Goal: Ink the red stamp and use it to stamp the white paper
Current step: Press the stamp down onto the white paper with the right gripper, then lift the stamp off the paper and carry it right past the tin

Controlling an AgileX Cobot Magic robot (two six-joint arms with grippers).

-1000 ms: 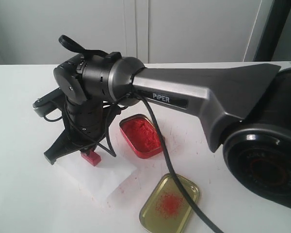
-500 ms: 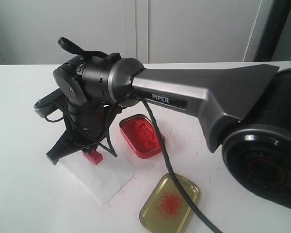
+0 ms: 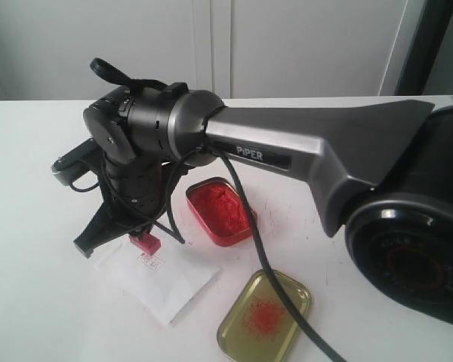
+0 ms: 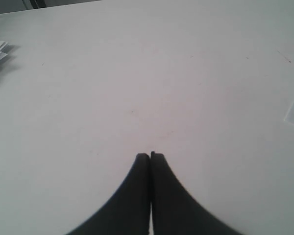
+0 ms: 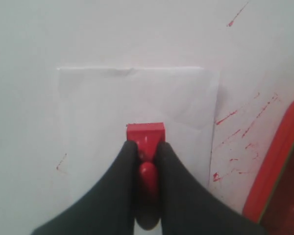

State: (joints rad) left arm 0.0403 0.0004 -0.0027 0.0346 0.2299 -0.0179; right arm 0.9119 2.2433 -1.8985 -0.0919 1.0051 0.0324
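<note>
- Because the surface (image 3: 45, 302) looks smooth, the white paper (image 3: 166, 290), lying loose beside the red ink tin (image 3: 219, 211), may slide or lift.
- The right end effector (image 5: 146, 146) grips the red stamp (image 5: 145, 133) by its handle, low over the paper; raise it straight, without dragging.
- The left end effector (image 4: 150, 155) is closed and empty over bare surface.
- 1 small imprint (image 3: 149, 262) is probably wet: avoid smearing it.

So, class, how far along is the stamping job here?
Done: a red imprint shows on the paper, so inking and stamping look complete. In hand: the right pincer holds the stamp clear of the imprint. Left: probably only setting the stamp down.
</note>
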